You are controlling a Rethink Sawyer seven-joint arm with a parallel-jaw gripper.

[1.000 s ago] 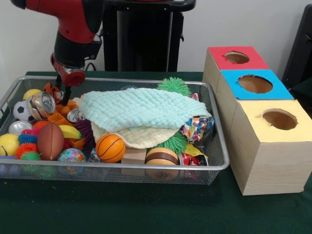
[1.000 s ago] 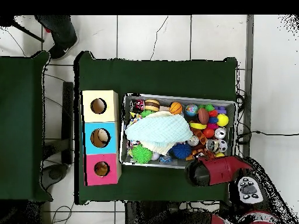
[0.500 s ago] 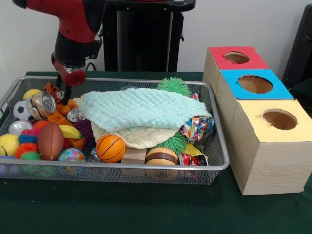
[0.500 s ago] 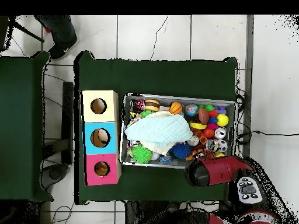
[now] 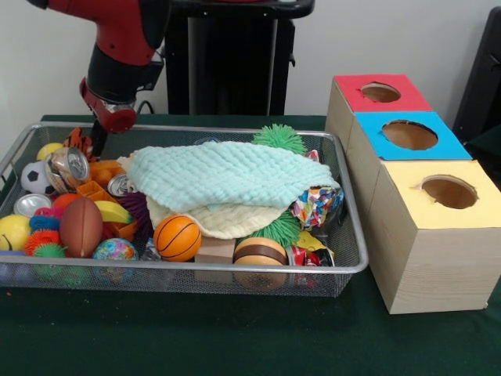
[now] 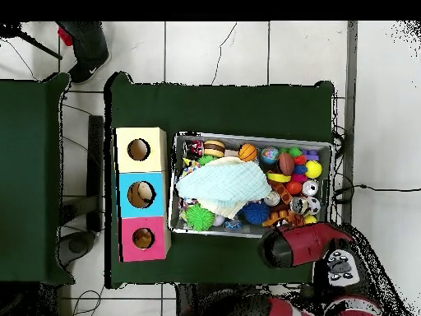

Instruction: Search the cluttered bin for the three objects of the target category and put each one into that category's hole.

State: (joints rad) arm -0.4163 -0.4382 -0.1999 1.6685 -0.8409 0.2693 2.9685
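Over the wire bin's [image 5: 188, 270] far left corner — end effector [image 5: 97, 141] low beside an orange toy [image 5: 78, 142], closed. Mint cloth [image 5: 227, 174] covers the middle; balls, cans crowd the left.

Front camera low, near bin [image 5: 180, 270], overhead straight down, both sharing bin
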